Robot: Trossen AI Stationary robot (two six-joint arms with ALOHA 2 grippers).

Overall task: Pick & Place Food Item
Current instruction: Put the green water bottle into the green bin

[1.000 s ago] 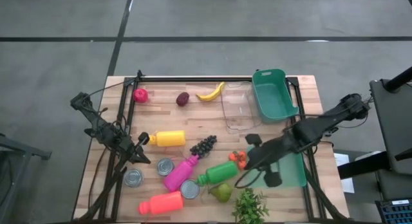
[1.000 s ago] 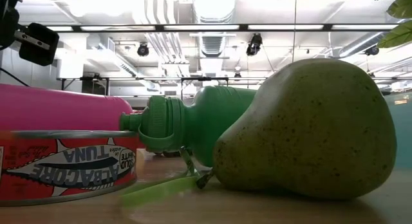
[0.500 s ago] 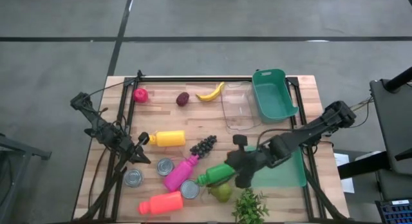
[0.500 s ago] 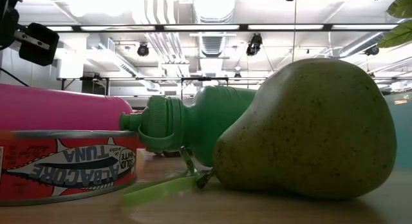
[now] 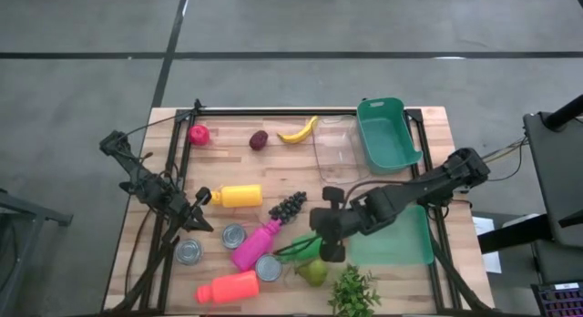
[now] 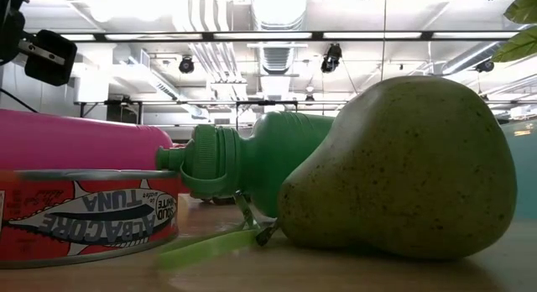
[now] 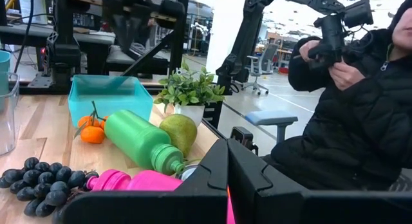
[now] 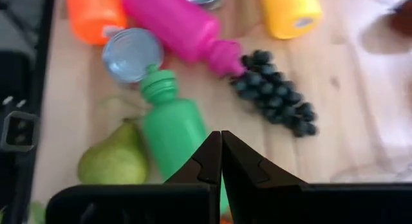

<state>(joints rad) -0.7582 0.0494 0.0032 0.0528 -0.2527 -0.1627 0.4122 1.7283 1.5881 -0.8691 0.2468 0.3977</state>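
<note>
Right gripper (image 5: 326, 237) hangs over the clutter mid-surface, jaws pressed together and empty, likely lining up on food below; likely targets: knobbly dark grapes (image 5: 288, 206) just beside it, matte speckled pear (image 5: 313, 271) nearer the front edge; smooth plastic green bottle (image 8: 172, 125) lies on its side between them; left gripper (image 5: 202, 215) waits left of the yellow bottle (image 5: 237, 196), jaws closed, holding nothing; teal bin (image 5: 389, 133) sits at the back right, probably the drop spot.

High camera is looking straight down, low camera is sitting level beside the pear (image 6: 403, 170), both sharing the green bottle (image 6: 252, 170)
</note>
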